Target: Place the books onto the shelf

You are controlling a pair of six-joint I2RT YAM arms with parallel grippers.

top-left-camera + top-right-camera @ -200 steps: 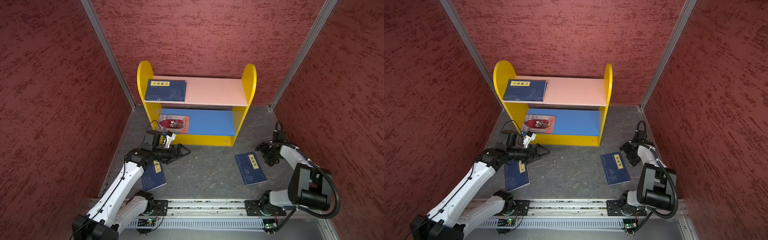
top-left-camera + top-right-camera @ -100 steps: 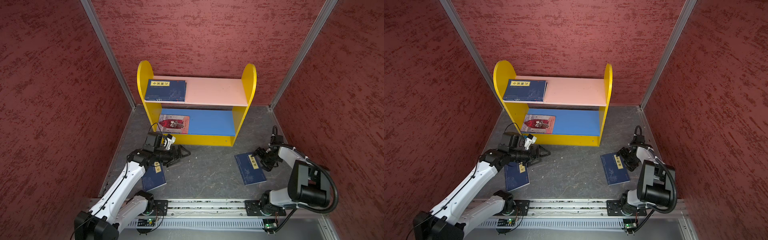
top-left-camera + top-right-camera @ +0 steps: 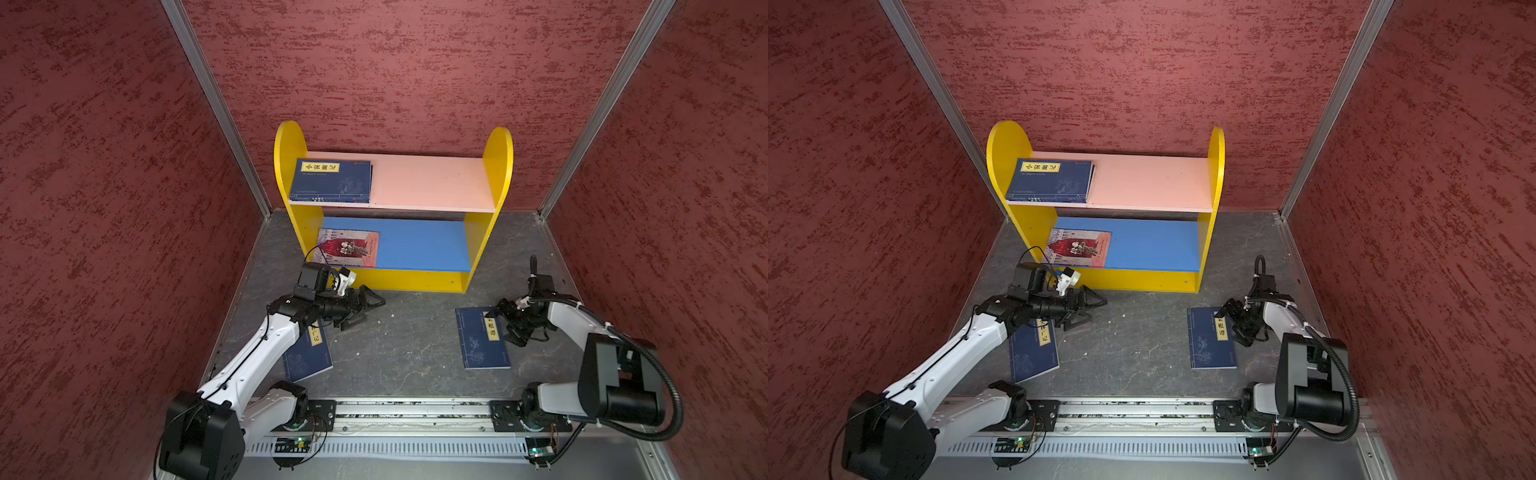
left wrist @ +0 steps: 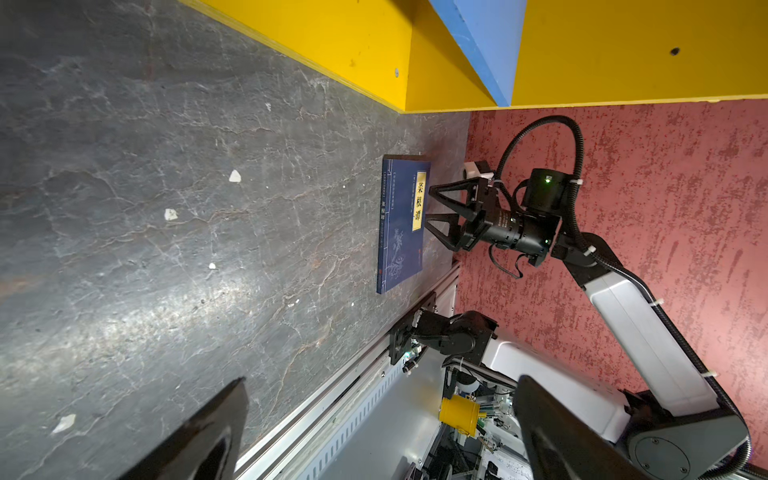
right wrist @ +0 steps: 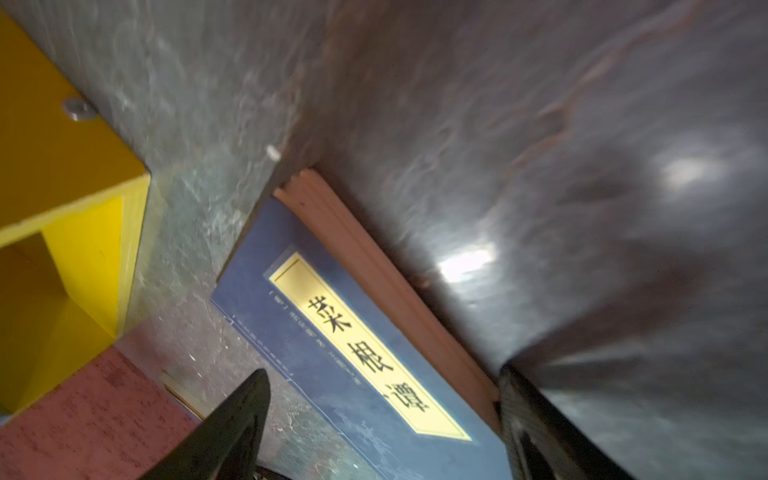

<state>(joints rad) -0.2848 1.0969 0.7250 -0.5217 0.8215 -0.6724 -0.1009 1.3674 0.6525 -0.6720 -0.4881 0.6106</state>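
Grey stone-patterned tabletop [image 3: 407, 345] bearing the shelf [image 3: 496, 166] and two loose books.
One navy book [image 3: 478, 345] lies flat, its page edge between the right gripper's [image 3: 500, 326] spread jaws. A second navy book [image 3: 309, 357] lies behind the left gripper's [image 3: 372, 311] spread jaws, partly under that arm. The shelf stands just beside the left jaws, with stacked navy books [image 3: 332, 183] on its pink board [image 3: 432, 183] and a red book [image 3: 349, 247] on its blue board [image 3: 424, 245].

A: How is the light?
B: Bright and even from overhead in both top views. The red walls [image 3: 104, 208] keep crisp texture; faint, soft shadows sit under the arms [image 3: 257, 357].
A: Any glare or blur?
B: The right wrist view is smeared by motion. Its grey floor [image 5: 415, 104] carries white glare patches and a dark shadow, and the navy book [image 5: 332, 374] looks soft. The left wrist view is sharp, its floor faintly sheened.
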